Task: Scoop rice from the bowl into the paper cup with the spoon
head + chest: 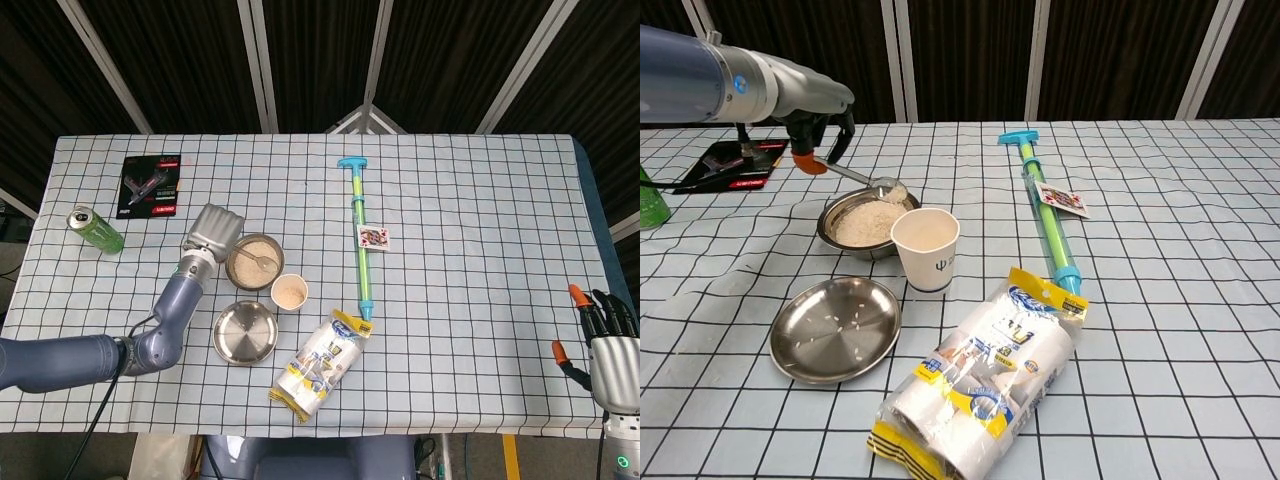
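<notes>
Shiny metal is what the spoon [875,183] is made of, and it has only some white rice at its tip right now. The left robot hand [818,135] pinches its handle and holds it up over the bowl [868,222], near the rim that faces the paper cup [926,249]. The cup stands just beside the bowl and already has some rice in it.

To do this step well, I think the spoon should stay flat while it goes across to the cup. It should go slowly, so no rice falls off. It should tip only when it is right over the cup's mouth. The cup is light, so a bump could knock it over. A few grains already lie in the steel plate [836,328] in front of the bowl.

The right robot hand [606,345] rests far off at the table's edge. Its fingers are spread apart and it holds nothing.

The table [480,260] is big, with a pale cloth marked in dark squares. The cloth has soft wrinkles. Behind it hang dark curtains with light poles.

Other things lie on the table too: a long blue and green pump [1048,215] with a playing card [1060,199] on it, a crinkly bag [985,372], a dark packet [152,185] and a green can [95,229].
</notes>
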Robot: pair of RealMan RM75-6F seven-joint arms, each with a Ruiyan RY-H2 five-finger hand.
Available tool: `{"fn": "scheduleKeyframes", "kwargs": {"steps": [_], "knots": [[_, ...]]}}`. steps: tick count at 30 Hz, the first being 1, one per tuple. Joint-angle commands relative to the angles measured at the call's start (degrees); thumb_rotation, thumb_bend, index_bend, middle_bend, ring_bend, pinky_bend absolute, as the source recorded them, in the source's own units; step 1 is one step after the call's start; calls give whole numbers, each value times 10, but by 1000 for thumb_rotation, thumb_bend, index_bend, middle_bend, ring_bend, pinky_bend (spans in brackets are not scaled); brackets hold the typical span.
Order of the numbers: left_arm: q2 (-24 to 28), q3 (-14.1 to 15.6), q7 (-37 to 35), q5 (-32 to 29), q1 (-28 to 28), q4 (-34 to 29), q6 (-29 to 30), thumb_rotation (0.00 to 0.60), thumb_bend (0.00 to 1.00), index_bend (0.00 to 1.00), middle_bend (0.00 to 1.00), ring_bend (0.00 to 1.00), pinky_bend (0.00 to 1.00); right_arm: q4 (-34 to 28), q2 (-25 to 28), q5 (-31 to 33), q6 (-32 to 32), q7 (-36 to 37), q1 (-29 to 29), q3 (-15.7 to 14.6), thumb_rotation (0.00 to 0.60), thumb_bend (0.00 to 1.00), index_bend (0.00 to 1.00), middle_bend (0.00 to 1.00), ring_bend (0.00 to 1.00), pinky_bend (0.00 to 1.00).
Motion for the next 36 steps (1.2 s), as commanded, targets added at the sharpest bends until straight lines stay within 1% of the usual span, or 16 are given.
{"fn": "scheduleKeyframes", "kwargs": {"steps": [1, 11, 17, 22, 27, 30, 36], "knots": [[-2, 1, 1, 5, -7, -9, 3, 600, 626, 540, 1000, 1000, 1000, 0, 0, 0, 0, 0, 0, 0, 600, 383, 68, 219, 133, 137], [-20, 4, 5, 20, -32, -26, 9, 600, 625, 540, 1000, 1000, 1000, 1, -1, -1, 2, 1, 0, 1, 600, 383, 68, 219, 133, 137], [-23, 25, 20, 53, -42, -32, 14, 600, 625, 542, 1000, 1000, 1000, 3, -2, -2, 5, 1, -1, 1, 600, 383, 68, 219, 133, 137], [-22, 50, 29, 108, -43, -25, 18, 600, 625, 543, 1000, 1000, 1000, 5, -4, -3, 6, 2, -1, 2, 600, 383, 68, 219, 133, 137], [-22, 68, 25, 159, -37, -10, 24, 600, 626, 550, 1000, 1000, 1000, 5, -4, -3, 6, 2, 0, 2, 600, 383, 68, 219, 133, 137], [-27, 79, 23, 201, -32, 4, 35, 600, 626, 552, 1000, 1000, 1000, 6, -4, -3, 7, 2, 0, 2, 600, 383, 68, 219, 133, 137], [-40, 102, 14, 310, -23, 40, 56, 600, 625, 552, 1000, 1000, 1000, 7, -5, -3, 7, 3, 0, 2, 600, 383, 68, 219, 133, 137]]}}
